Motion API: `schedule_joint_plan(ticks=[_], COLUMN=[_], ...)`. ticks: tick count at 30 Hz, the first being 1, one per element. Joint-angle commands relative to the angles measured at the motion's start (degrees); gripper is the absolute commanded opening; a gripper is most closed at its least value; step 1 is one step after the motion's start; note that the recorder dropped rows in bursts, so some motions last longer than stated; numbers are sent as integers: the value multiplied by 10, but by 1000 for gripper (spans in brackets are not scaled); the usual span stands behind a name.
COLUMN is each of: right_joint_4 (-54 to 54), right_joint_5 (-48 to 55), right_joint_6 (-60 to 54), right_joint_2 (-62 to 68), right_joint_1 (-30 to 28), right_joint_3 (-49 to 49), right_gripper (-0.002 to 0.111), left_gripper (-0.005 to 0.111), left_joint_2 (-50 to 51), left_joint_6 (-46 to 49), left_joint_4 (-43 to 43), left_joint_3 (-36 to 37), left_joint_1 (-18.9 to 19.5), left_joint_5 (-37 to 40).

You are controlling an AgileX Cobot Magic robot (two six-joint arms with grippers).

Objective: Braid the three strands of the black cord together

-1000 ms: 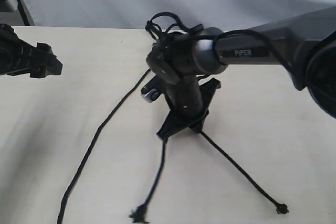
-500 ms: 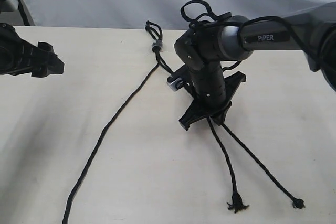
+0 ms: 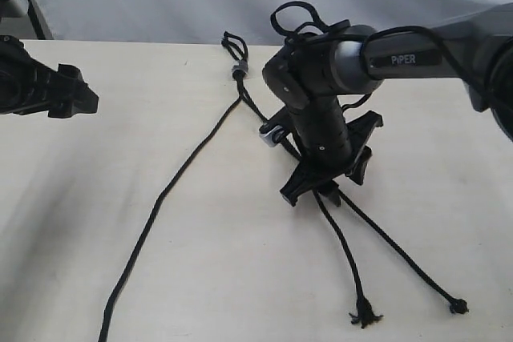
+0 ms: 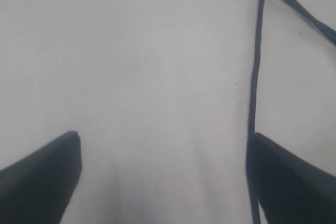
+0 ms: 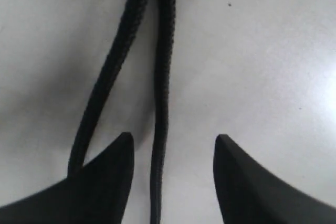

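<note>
Off to the left, the left gripper [image 3: 86,102] hangs above the pale table [image 3: 240,278]. Its two fingers [image 4: 42,182] are spread wide with nothing between them. In the left wrist view, a single strand runs along the table just beside one finger, outside the gap.

The black cord [image 3: 240,90] lies flat on the table, and its three strands [image 3: 264,118] meet at one small grey band [image 3: 238,68], with short loops [image 3: 232,40] beyond it. The outer strand [image 3: 172,186] sweeps away from the band, well apart from the right gripper's fingers.

The right gripper [image 3: 327,186] points down at the table over the other two strands, its two fingers [image 5: 252,182] parted and clamping nothing. In the right wrist view, one strand lies loose in the gap between the fingertips. The second runs beside it and disappears behind one finger.

Past the fingertips both strands fan out. The frayed strand [image 3: 345,254] ends in a tuft, and the knotted strand [image 3: 401,258] ends in a small knot, farther right.
</note>
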Motion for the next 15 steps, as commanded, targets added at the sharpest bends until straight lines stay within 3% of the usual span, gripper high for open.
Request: schedule_joint_plan(ticks=[1, 4, 8, 15], right_joint_4=[-14, 17, 138, 268], right_joint_5=[-5, -30, -83, -123], right_joint_6=[8, 15, -34, -107], right_joint_2=[-54, -93, -119, -99], right_joint_1=[1, 1, 3, 54], right_joint_3=[-8, -23, -33, -33], right_gripper=[46, 46, 46, 46], left_gripper=[80, 80, 80, 80], left_joint_2=[-5, -5, -5, -5], left_joint_6=[3, 4, 4, 4], left_joint_4=[-3, -3, -5, -6], left_joint_3=[3, 3, 3, 3], left_joint_1=[-1, -1, -1, -1], left_joint_5=[1, 1, 1, 0])
